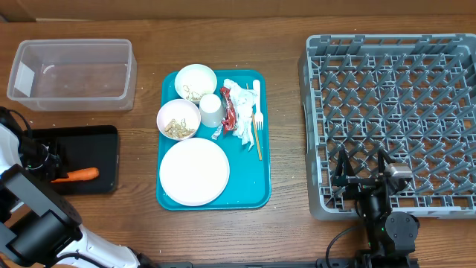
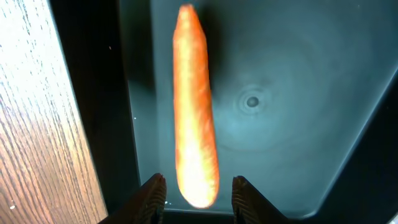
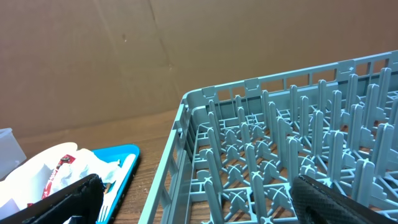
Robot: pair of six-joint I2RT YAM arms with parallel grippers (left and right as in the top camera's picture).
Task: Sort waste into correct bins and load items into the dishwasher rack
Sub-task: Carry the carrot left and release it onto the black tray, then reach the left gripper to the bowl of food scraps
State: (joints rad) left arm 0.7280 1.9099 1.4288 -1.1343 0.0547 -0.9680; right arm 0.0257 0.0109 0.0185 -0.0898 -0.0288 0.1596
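Bare surface (image 1: 286,134) forms an open lane between the teal tray (image 1: 249,186) and the dishwasher rack (image 1: 311,149); a narrower lane separates the clear tub (image 1: 131,74) from that tray; the plate (image 1: 195,171), two bowls (image 1: 195,80), cup (image 1: 211,109) and napkins (image 1: 242,104) crowd the teal tray, leaving only its near right corner free; upright pegs fill the rack floor; in the black tray (image 1: 100,145) the carrot (image 1: 76,176) lies between the left end effector's (image 2: 198,196) parted fingers, with bare tray floor beside it.
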